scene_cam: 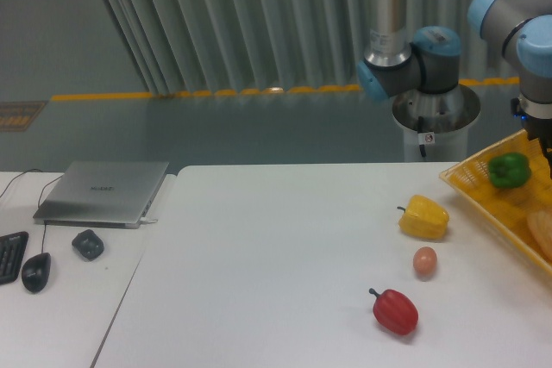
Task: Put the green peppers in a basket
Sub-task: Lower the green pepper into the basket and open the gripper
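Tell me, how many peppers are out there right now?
3. The green pepper sits in the basket at the right edge. The yellow pepper lies on the table just left of the basket. The red pepper lies nearer the front. The basket is cut off, so more could be hidden.

My arm (517, 23) has smooth pale-blue plastic joint caps and matt grey metal tube sections. The green pepper (509, 170) looks glossy and smooth inside the yellow plastic basket (470, 180) with its lattice mesh wall, while the yellow pepper (424, 217) and the red pepper (395, 311) also show smooth, slightly shiny skins on the matt white table (276, 265). The laptop (102, 192) has a brushed silver metal-looking lid, the mouse (35, 271) is dark matt plastic, and the egg (424, 261) is smooth and matt.
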Controlling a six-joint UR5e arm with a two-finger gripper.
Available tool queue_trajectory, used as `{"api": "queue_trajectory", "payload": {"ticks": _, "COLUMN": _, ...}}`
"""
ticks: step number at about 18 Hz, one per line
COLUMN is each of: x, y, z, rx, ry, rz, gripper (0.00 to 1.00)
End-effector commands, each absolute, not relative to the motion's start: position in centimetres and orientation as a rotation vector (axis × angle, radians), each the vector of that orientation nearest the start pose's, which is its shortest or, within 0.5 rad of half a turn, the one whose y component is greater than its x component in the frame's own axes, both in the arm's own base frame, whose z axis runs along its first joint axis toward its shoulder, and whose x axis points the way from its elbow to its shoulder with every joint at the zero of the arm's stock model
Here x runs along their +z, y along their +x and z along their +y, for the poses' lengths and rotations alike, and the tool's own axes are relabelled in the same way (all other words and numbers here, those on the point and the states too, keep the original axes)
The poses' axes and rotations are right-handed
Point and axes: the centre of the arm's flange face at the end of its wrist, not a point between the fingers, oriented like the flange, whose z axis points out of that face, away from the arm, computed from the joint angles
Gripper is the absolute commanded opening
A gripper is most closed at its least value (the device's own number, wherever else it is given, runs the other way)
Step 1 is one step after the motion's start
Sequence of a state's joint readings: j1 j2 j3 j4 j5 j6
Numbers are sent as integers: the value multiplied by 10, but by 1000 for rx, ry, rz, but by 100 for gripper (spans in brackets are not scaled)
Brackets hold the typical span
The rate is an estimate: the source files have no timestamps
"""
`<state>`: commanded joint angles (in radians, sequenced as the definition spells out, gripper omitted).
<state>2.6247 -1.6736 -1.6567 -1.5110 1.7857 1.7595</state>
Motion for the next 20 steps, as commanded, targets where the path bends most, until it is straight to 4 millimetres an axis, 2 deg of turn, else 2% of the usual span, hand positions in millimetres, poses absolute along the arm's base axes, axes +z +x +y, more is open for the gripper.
{"api": "queue_trajectory", "payload": {"ticks": 4, "x": 411, "y": -388, "z": 359, "rx": -111, "ry": -3171, "rz": 1074, "gripper": 100}}
{"api": "queue_trajectory", "payload": {"ticks": 14, "x": 422, "y": -374, "z": 384, "rx": 0, "ry": -3158, "rz": 999, "gripper": 100}}
{"api": "queue_trajectory", "payload": {"ticks": 18, "x": 421, "y": -358, "z": 406, "rx": 2, "ry": -3126, "rz": 889, "gripper": 100}}
{"api": "queue_trajectory", "payload": {"ticks": 20, "x": 423, "y": -347, "z": 415, "rx": -4, "ry": -3098, "rz": 890, "gripper": 100}}
